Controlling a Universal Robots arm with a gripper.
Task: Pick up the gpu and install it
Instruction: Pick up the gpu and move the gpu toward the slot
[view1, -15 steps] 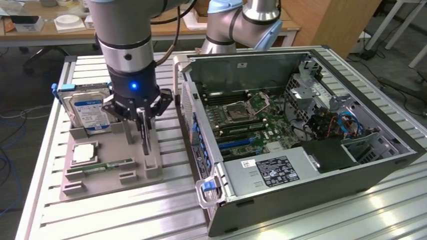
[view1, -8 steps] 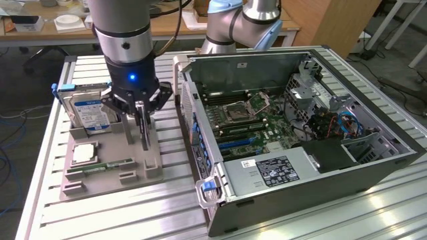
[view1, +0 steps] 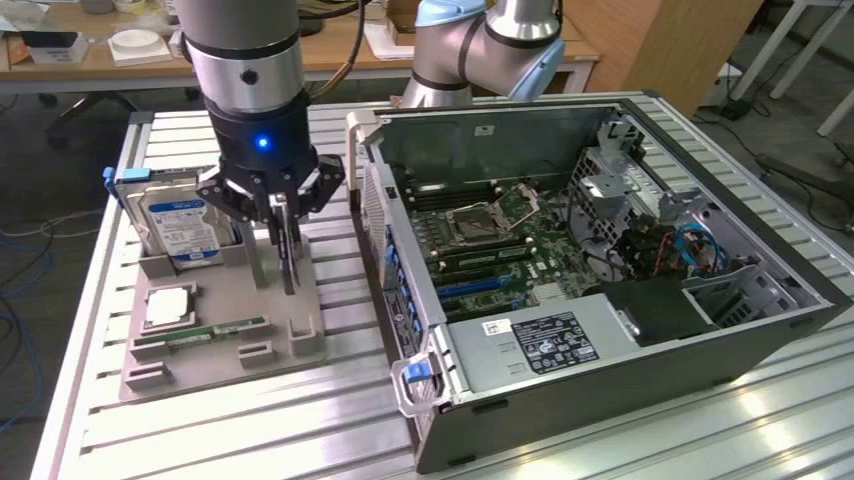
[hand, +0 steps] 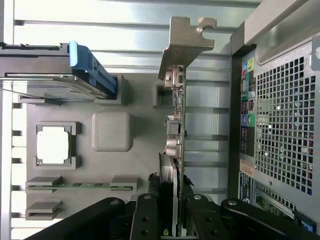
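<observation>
Grip scene on a slatted metal table (view1: 240, 430): my end effector (view1: 278, 215) is clamped on the gpu (view1: 286, 255), one finger pressed against each flat face of the card. The gpu stands on its long edge over a grey holder tray (view1: 214, 300), toward the tray side nearest an open computer case (view1: 641, 330). I cannot tell whether its lower edge still touches the tray.

In the wrist view, the gpu (hand: 172, 175) is a thin, flat card seen edge-on. It has a dark body near my end effector (hand: 174, 220), a green board edge, small silver connectors along it, and a bent silver metal bracket (hand: 185, 42) at the far end.

Other parts rest in the same tray: a silver hard drive (view1: 180, 225) with a blue and white label standing upright, a square processor (view1: 171, 308), and a slim green memory stick (view1: 220, 330).
</observation>
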